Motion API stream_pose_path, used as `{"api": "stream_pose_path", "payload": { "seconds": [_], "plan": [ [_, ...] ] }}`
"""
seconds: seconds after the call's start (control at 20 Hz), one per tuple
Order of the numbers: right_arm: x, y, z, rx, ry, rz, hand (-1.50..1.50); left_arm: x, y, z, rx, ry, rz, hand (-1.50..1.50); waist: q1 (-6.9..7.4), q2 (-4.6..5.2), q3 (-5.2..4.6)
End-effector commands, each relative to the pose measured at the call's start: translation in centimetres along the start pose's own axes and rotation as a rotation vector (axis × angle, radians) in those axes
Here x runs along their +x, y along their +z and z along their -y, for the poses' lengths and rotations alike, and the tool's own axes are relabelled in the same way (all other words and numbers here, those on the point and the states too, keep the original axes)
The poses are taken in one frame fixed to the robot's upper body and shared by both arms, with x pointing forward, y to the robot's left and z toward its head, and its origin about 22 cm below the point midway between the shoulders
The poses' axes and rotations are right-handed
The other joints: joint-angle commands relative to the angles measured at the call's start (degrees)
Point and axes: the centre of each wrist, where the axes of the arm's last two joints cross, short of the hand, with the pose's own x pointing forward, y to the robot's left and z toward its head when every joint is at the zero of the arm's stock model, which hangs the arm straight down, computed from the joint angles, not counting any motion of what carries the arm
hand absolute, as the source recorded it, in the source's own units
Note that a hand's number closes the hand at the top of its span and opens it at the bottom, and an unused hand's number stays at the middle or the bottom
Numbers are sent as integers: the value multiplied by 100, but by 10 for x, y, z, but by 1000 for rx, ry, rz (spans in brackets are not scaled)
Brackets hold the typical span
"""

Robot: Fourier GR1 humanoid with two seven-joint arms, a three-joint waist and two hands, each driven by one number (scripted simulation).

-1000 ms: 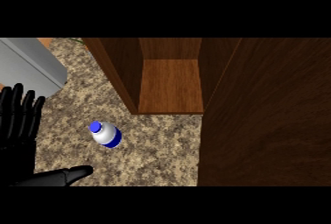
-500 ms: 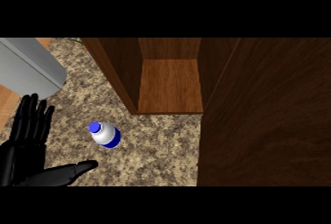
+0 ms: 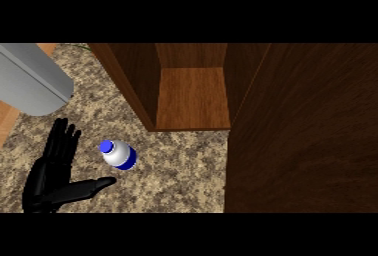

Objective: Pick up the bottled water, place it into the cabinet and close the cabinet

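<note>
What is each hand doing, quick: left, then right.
Left hand: open, fingers straight, holding nothing, beside the bottle.
Right hand: not in view.

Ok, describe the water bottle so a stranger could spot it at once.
Start at the open wooden cabinet on the speckled counter. Just left of its front corner stands the bottle, beside the open left hand. It alone is white, with a blue cap and band.

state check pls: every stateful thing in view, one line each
bottled water: capped, on the counter, not held, apart from the hand
cabinet: open, shelf bare, bottle not inside
cabinet door: swung open, at the view's right
left hand: open, fingers straight, thumb spread, just left of the bottle, not touching it
right hand: not in view
</note>
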Motion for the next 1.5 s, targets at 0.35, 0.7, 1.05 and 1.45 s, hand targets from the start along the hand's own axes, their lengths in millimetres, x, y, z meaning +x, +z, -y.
{"api": "stream_pose_path", "payload": {
  "seconds": [0.35, 0.7, 1.05, 1.45],
  "plan": [
    [41, 16, -10, 7, 62, 30, -150, -93, -9, -26, 14, 22, -78, -150, -59, 4, -10],
    [36, 21, -8, 13, 49, 48, -150, -137, -17, -27, -66, 99, -75, -150, -97, 25, -15],
    [46, 19, -13, 9, 56, 64, -150, -164, -17, -14, -104, 130, -53, -150, -58, 47, -22],
    [39, 20, -12, 11, 58, 58, -150, -173, -26, -4, -129, -30, 12, 150, -68, 62, -18]
  ]
}}
